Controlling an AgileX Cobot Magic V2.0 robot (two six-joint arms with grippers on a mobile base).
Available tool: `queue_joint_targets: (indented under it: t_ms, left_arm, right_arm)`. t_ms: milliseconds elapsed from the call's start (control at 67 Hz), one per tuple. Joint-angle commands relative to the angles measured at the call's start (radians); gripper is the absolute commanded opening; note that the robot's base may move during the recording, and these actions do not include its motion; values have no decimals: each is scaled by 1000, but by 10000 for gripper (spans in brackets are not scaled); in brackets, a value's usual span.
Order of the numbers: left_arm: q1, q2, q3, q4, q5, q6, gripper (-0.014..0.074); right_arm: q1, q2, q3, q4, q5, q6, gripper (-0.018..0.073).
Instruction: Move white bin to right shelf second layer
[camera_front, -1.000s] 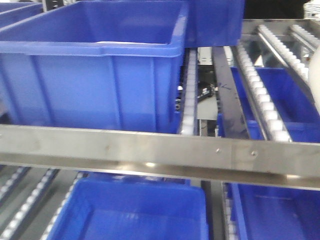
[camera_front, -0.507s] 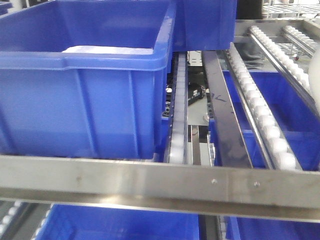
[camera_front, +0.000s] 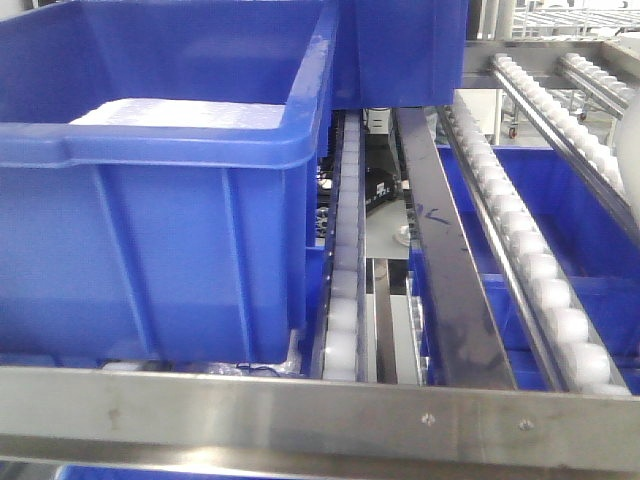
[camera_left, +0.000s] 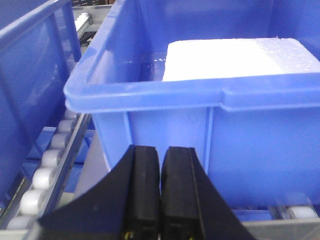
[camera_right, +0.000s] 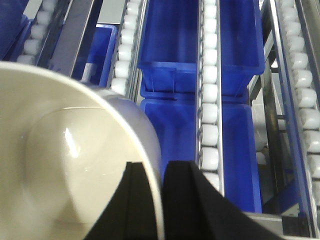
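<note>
The white bin fills the lower left of the right wrist view, mouth toward the camera. My right gripper is shut on its rim, one finger inside and one outside. The bin hangs above the roller tracks of the right shelf's second layer. In the front view only a pale sliver of the bin shows at the right edge, over the white rollers. My left gripper is shut and empty, just in front of a blue crate's wall.
A large blue crate holding a white slab stands on the left of this level. A steel front lip runs across the bottom. More blue crates lie below the tracks. A dark rail runs between rollers.
The front view has risen and moved in: the steel lip has dropped to the bottom edge, and the lower crates have left the view. The bin's sliver stays at the right edge.
</note>
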Motion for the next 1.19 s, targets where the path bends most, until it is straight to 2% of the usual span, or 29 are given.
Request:
queue_joint_targets:
  t_ms: [0, 239, 403, 567, 776, 880, 1029, 1179]
  left_arm:
    - [-5, -14, 37, 0, -87, -5, 85]
    - [-5, -14, 37, 0, -87, -5, 85]
    - [-5, -14, 37, 0, -87, -5, 85]
    - [-5, -14, 37, 0, -87, -5, 85]
    - [-5, -14, 37, 0, -87, -5, 85]
    - [-5, -14, 37, 0, -87, -5, 85]
    - [-5, -14, 37, 0, -87, -5, 85]
    - [-5, -14, 37, 0, -87, -5, 85]
  right_arm:
    - [-4, 2, -29, -1, -100, 1, 49]
    - [-4, 2, -29, -1, -127, 1, 49]
    - [-4, 25, -29, -53, -128, 1, 49]
    - [-6, 182, -29, -58, -138, 66, 49]
    - [-9, 341, -29, -60, -279, 90, 49]
    - [-53, 380, -29, -62, -313, 89, 49]
    - [-175, 404, -29, -77, -343, 83, 49]
    - [-205, 441, -29, -76, -321, -54, 49]
